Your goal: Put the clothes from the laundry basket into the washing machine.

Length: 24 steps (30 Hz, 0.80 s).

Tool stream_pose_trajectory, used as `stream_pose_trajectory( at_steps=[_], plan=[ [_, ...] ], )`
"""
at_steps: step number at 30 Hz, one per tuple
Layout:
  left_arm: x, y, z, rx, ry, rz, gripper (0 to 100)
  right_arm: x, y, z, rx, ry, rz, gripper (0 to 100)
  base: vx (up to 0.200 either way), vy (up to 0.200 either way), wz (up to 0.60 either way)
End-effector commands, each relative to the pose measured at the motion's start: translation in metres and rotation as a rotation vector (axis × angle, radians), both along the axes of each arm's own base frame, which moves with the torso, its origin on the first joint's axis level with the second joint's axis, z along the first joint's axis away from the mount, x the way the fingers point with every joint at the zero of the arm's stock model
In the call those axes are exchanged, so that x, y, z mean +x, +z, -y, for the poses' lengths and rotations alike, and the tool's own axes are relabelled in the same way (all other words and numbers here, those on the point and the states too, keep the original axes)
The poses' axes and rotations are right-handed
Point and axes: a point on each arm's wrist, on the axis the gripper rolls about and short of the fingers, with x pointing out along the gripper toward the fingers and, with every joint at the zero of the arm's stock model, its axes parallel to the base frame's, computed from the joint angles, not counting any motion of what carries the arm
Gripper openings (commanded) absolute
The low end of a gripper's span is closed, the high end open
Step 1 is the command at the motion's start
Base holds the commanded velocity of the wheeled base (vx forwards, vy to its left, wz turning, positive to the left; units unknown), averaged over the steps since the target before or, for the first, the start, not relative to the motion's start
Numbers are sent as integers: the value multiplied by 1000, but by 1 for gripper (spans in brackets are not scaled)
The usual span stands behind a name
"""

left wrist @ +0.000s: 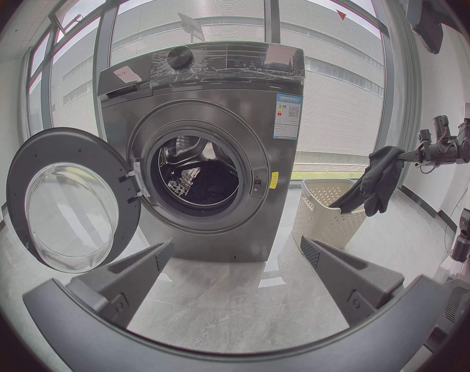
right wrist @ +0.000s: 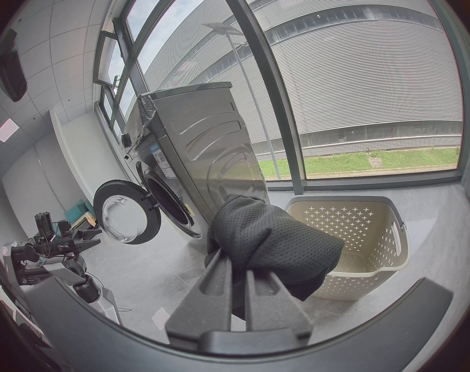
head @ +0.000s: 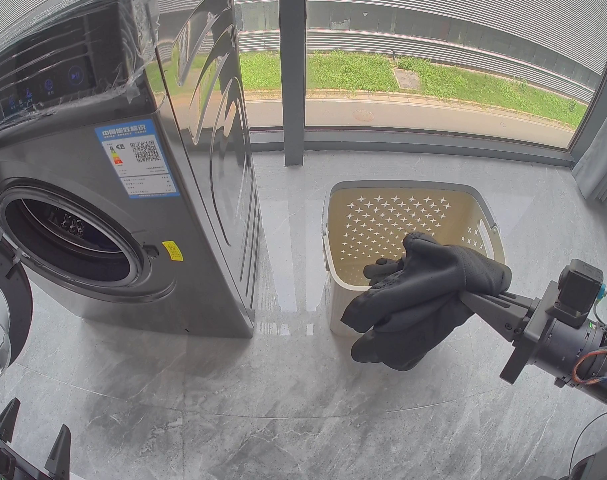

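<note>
One dark grey, mesh-textured garment (head: 423, 295) hangs bunched and drooping from the right gripper (head: 469, 296), whose fingers are pinched together on the fabric. In the head view it hangs over the 6 o'clock rim of the cream, star-perforated laundry basket (head: 410, 187). The washing machine (head: 117, 188) stands at the basket's 9 o'clock with its door (left wrist: 69, 197) swung open, and dark clothing (left wrist: 214, 182) lies in the drum. The left gripper (left wrist: 235, 246), fingers spread, faces the drum opening.

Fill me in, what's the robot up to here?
The right gripper is shut on a dark garment, held over the laundry basket, which looks empty otherwise. The washing machine has its door swung open, with dark clothes in the drum. The left gripper sits open, low, facing the machine.
</note>
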Motion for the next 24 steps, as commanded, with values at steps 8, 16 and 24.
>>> stream_pose_trajectory(
  at_steps=[8,16,24],
  plan=[
    [0,-4,0,-3,-1,-4,100,4,4,-3,12,-60,4,0,0,75,0],
    [0,-4,0,-6,2,-4,100,6,1,-5,12,-59,-13,0,0,200,0],
    [0,-4,0,-6,2,-4,100,7,0,-6,6,-59,-19,0,0,200,0]
  ],
)
